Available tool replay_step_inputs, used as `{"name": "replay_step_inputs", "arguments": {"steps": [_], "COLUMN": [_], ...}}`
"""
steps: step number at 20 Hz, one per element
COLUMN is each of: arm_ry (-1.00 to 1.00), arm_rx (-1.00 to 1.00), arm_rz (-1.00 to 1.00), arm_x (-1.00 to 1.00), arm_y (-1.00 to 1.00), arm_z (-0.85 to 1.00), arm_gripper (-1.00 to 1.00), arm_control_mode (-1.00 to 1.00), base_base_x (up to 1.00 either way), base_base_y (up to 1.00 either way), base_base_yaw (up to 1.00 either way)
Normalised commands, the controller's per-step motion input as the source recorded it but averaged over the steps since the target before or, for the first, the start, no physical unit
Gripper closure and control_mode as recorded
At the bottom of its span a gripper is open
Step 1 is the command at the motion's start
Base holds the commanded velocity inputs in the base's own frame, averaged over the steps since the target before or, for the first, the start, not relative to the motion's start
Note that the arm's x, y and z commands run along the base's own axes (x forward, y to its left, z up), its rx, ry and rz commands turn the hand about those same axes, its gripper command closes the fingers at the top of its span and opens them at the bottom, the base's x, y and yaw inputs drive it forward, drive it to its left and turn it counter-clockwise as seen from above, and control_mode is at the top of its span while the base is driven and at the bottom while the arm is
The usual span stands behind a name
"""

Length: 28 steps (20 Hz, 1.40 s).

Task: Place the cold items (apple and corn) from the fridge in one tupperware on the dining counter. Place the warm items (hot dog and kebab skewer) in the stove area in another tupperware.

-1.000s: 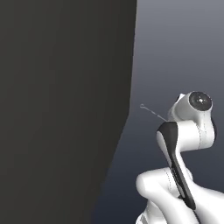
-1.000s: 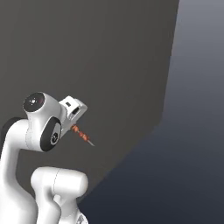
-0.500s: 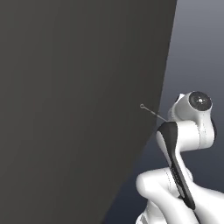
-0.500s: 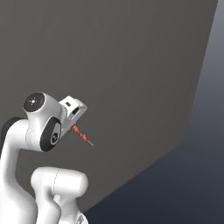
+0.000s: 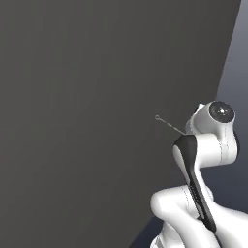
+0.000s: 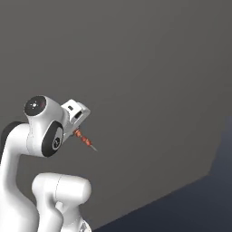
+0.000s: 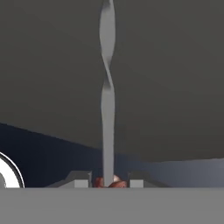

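Skewer in transit past a dark wall

A dark grey wall [image 6: 136, 68] looms close ahead of the arm [image 6: 18, 163], which carries the hand [image 6: 78, 131] at about 9 o'clock in the right base view. The hand is pressed together on the skewer [image 6: 85, 141], pinching the meat end, so the long metal rod [image 7: 107, 87] juts out toward 12 o'clock in the hand view. Judging from this, the risk is the free rod catching the wall as the base moves, twisting the skewer in the thin grip and dropping it.
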Motion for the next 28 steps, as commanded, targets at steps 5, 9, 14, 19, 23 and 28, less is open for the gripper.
{"name": "replay_step_inputs", "arguments": {"steps": [5, 9, 14, 19, 23, 28], "arm_ry": [0.00, 0.00, 0.00, 0.00, 0.00, 0.00], "arm_rx": [0.00, 0.00, 0.00, 0.00, 0.00, 0.00], "arm_rz": [0.00, 0.00, 0.00, 0.00, 0.00, 0.00], "arm_x": [0.00, 0.00, 0.00, 0.00, 0.00, 0.00], "arm_y": [0.00, 0.00, 0.00, 0.00, 0.00, 0.00], "arm_z": [0.00, 0.00, 0.00, 0.00, 0.00, 0.00], "arm_gripper": [1.00, 1.00, 1.00, 1.00, 1.00, 1.00], "arm_control_mode": [1.00, 1.00, 1.00, 1.00, 1.00, 1.00], "base_base_x": [1.00, 1.00, 1.00, 1.00, 1.00, 1.00], "base_base_y": [-0.50, -0.50, -0.53, -0.56, -0.58, -0.58], "base_base_yaw": [0.40, 0.41, 0.40, 0.40, 0.41, 0.44]}}
